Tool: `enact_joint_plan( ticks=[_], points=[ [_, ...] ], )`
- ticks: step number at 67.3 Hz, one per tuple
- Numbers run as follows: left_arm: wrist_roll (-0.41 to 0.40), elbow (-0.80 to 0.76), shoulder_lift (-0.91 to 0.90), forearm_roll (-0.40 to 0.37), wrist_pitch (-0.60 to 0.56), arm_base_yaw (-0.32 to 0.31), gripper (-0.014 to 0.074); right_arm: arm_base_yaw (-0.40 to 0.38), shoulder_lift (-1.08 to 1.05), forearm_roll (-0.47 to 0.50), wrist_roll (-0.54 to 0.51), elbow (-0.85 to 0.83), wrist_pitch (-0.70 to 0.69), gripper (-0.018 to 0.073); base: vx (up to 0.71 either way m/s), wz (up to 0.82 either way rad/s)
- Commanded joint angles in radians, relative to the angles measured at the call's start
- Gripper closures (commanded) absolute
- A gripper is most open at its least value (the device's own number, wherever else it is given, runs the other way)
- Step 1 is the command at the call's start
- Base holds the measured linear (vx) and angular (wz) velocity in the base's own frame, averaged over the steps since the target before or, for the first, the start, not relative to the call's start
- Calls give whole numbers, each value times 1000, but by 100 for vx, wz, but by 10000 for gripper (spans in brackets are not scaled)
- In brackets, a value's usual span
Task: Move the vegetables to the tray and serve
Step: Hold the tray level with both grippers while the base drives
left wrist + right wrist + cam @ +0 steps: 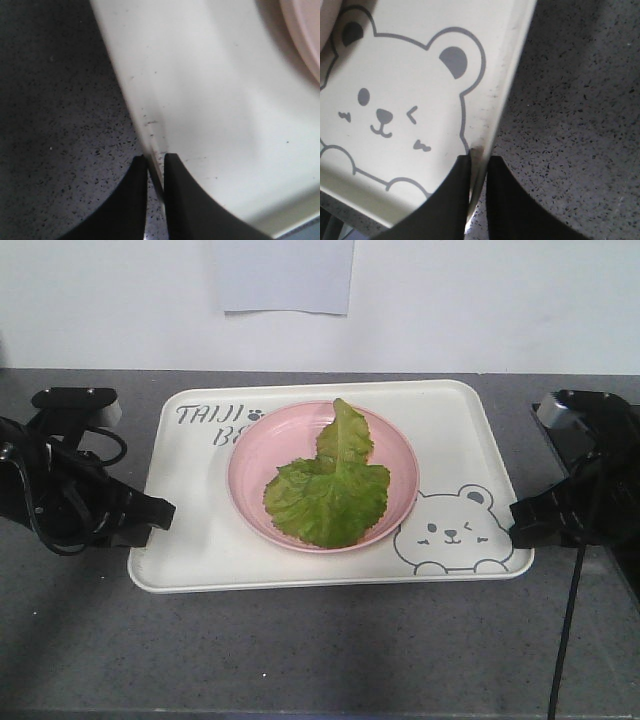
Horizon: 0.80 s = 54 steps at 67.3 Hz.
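Observation:
The green lettuce leaf, the vegetables (330,490), lies in a round pink plate (250,455) that stands on the cream tray (180,550) with its bear drawing (455,530). My left gripper (165,512) pinches the tray's left rim near the front corner; in the left wrist view its jaws (156,161) are shut on the tray rim (145,125). My right gripper (518,520) grips the right rim by the bear; in the right wrist view it (479,161) is shut on the tray edge (505,85).
The tray is held up above a dark speckled counter (320,660). A white wall with a sheet of paper (283,275) runs behind. Black cables (570,620) hang from both arms at the counter's sides.

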Motion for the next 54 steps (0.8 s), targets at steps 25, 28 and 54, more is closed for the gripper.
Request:
enact_joint_plan(
  ticks=[25, 28, 54],
  points=[
    [26, -30, -39, -58, -56, -10, 603, 3, -37, 81, -40, -25, 5, 564, 4, 1],
    [26, -30, -39, -58, -56, -10, 603, 3, -37, 81, -40, -25, 5, 564, 3, 0],
    [26, -30, -39, -58, -56, -10, 603, 3, -37, 81, -40, -25, 5, 564, 3, 0]
  ],
)
